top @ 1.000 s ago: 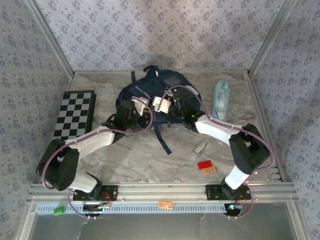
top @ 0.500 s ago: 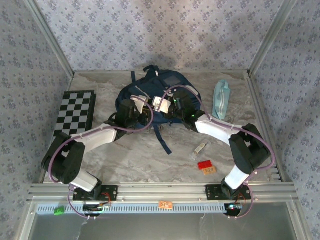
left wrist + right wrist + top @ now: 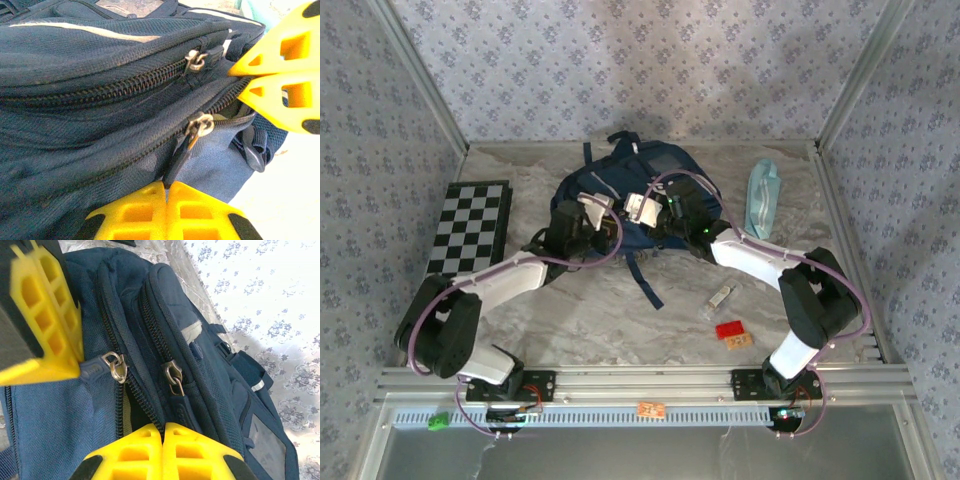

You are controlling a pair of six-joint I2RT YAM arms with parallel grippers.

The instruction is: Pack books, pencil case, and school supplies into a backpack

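Observation:
The navy backpack [image 3: 650, 180] lies at the back middle of the table, both arms meeting at its near side. My left gripper [image 3: 167, 187] is shut on the dark pull tab [image 3: 180, 155] of a zipper whose slider [image 3: 200, 125] sits just above it. My right gripper [image 3: 163, 428] is shut on the zipper edge beside a short open gap [image 3: 125, 405]. The left gripper's yellow fingers [image 3: 45, 325] show there holding the pull tab [image 3: 92, 371]. The pale teal pencil case [image 3: 762, 197] lies at the right. The small clear school supplies item [image 3: 720, 298] lies nearer. The books are out of view.
A black-and-white checkered board [image 3: 470, 228] lies at the left. A red block [image 3: 729, 329] and an orange piece [image 3: 739, 341] sit near the right arm's base. A dark strap [image 3: 645, 280] trails from the backpack toward the front. Patterned walls enclose the table.
The left gripper's jaws have closed onto the zipper pull tab, and the left arm has shifted slightly. The right arm has stayed in place on the backpack.

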